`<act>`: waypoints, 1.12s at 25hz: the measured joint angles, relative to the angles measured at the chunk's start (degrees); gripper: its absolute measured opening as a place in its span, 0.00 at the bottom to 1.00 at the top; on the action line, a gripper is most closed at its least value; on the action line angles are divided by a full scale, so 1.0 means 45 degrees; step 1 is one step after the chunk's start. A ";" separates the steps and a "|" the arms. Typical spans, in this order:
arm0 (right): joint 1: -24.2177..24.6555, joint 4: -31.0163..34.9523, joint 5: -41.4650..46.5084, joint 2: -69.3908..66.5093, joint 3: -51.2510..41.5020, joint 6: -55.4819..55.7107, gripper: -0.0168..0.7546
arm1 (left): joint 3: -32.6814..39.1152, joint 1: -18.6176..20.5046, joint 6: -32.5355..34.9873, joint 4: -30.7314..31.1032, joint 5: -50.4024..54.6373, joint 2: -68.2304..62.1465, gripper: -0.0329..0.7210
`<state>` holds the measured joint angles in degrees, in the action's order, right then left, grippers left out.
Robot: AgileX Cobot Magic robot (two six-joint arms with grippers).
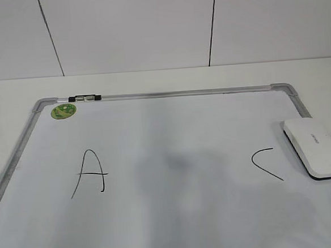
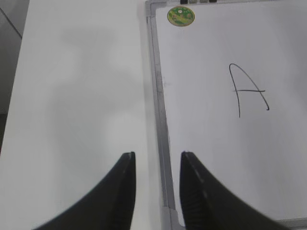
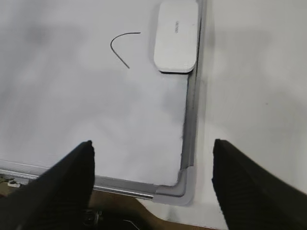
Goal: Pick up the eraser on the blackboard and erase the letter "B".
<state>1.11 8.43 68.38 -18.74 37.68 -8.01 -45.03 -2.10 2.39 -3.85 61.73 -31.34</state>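
Observation:
The blackboard [image 1: 172,214] is a white board with a silver-grey frame lying flat on the table. A black "A" [image 1: 89,173] is at its left and a black "C" [image 1: 266,163] at its right. Between them only a faint grey smudge [image 1: 177,163] shows; no letter "B" is visible. The eraser [image 1: 315,146], a flat white block, lies on the board by the right frame, also in the right wrist view [image 3: 176,36]. My left gripper [image 2: 157,155] is open and empty above the board's left frame. My right gripper [image 3: 152,146] is wide open and empty above the board's near right corner.
A round green sticker [image 1: 63,111] and a small black-and-silver clip [image 1: 84,98] sit at the board's far left corner. White table [image 1: 162,79] surrounds the board, with a white panelled wall behind. The table's front edge shows in the right wrist view [image 3: 144,211].

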 joint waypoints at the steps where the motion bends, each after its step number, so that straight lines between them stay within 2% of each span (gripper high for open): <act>1: 0.0000 0.0173 -0.0010 0.0293 -0.0352 -0.0220 0.78 | 0.0389 0.0000 0.0114 -0.0037 -0.0116 0.0365 0.36; 6: 0.0000 0.0261 -0.0255 0.2274 -0.1394 -0.0568 0.78 | 0.2080 0.0000 0.0479 -0.0440 -0.0746 0.1939 0.36; 10: 0.0000 -0.0343 -0.0255 0.3988 -0.1573 -0.0615 0.78 | 0.2849 0.0000 0.0832 -0.0709 -0.0796 0.3360 0.36; 20: 0.0000 -0.1249 0.0135 0.4385 -0.1690 -0.0662 0.78 | 0.3118 0.0000 0.1162 -0.0900 -0.0052 0.6778 0.36; 28: 0.0000 -0.1084 -0.0032 0.4385 -0.1772 -0.0102 0.78 | 0.3303 0.0000 0.1162 -0.1233 0.0325 0.6809 0.36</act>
<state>1.11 3.55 68.24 0.99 29.71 -8.46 -30.16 -2.10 7.62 -9.39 63.19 -0.69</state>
